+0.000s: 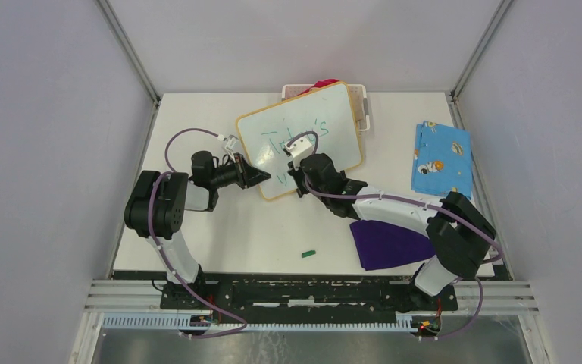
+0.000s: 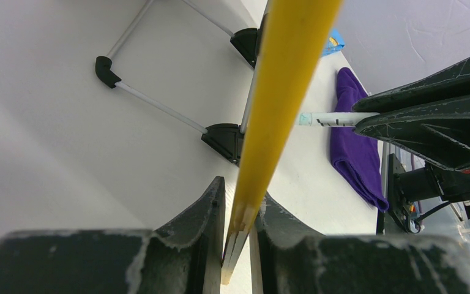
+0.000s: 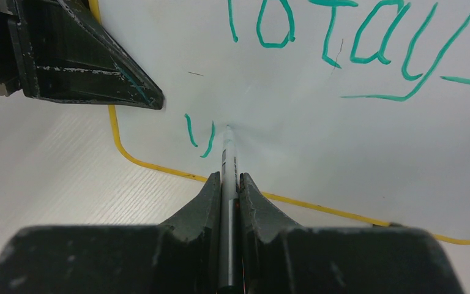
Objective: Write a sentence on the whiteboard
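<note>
The whiteboard (image 1: 333,114) lies tilted at the table's back centre, its yellow-framed edge (image 2: 287,73) pinched in my left gripper (image 2: 240,187), which is shut on its near left corner (image 1: 261,176). The sentence (image 3: 343,37) is in green: "Totay" with "'s" on the first line, and two short strokes (image 3: 199,138) starting a second line. My right gripper (image 3: 229,177) is shut on a slim grey marker (image 3: 226,156). The marker's tip touches the board just right of those strokes. In the top view the right gripper (image 1: 297,180) hovers over the board's lower left.
A green marker cap (image 1: 308,252) lies near the table's front edge. A purple cloth (image 1: 390,243) sits under the right arm and a blue patterned cloth (image 1: 441,158) at the right. A white basket (image 1: 361,102) stands behind the board.
</note>
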